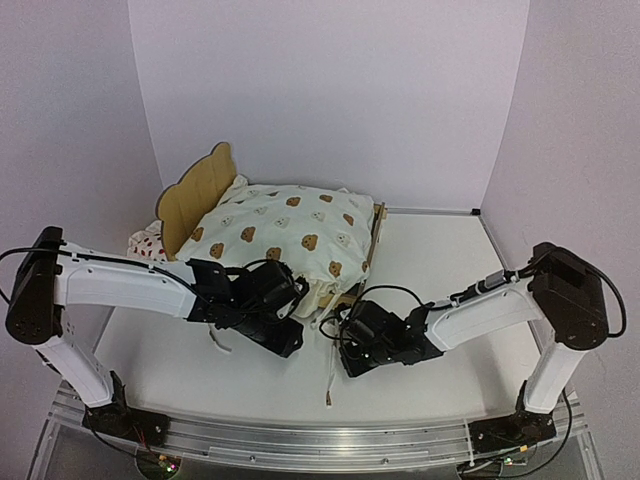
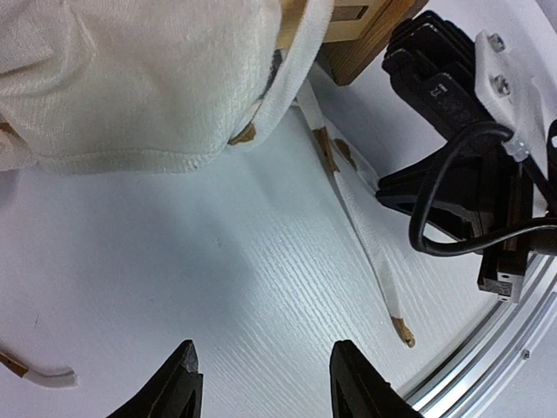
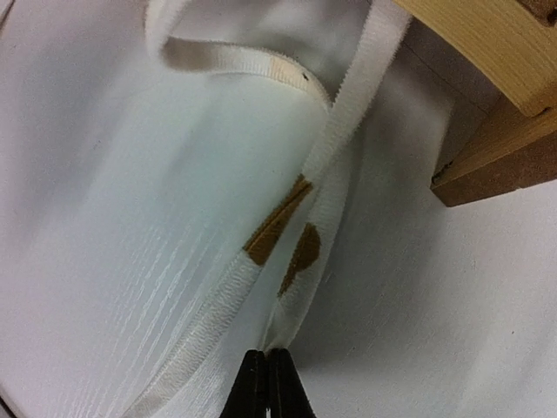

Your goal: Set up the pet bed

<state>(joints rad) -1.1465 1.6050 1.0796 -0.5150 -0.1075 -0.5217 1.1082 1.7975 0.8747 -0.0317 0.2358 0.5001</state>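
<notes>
The pet bed (image 1: pixel 197 195) stands at the back left, its bear-ear headboard upright, and its wooden corner (image 3: pixel 487 52) shows close by in the right wrist view. A cream bear-print cushion (image 1: pixel 290 235) lies over it and overhangs the front. My right gripper (image 3: pixel 266 370) is shut on one of the cushion's ties (image 3: pixel 300 279) low over the table, just in front of the bed's corner. My left gripper (image 2: pixel 265 374) hovers open over bare table below the cushion's edge (image 2: pixel 130 87), holding nothing. A second tie (image 2: pixel 365 235) trails across the table towards the front rail.
A small strawberry-print pillow (image 1: pixel 148 240) lies behind the headboard at the left. The right arm's black wrist (image 2: pixel 461 131) sits close to my left gripper. Another loose tie end (image 2: pixel 43 376) lies near the left fingers. White walls close in the table.
</notes>
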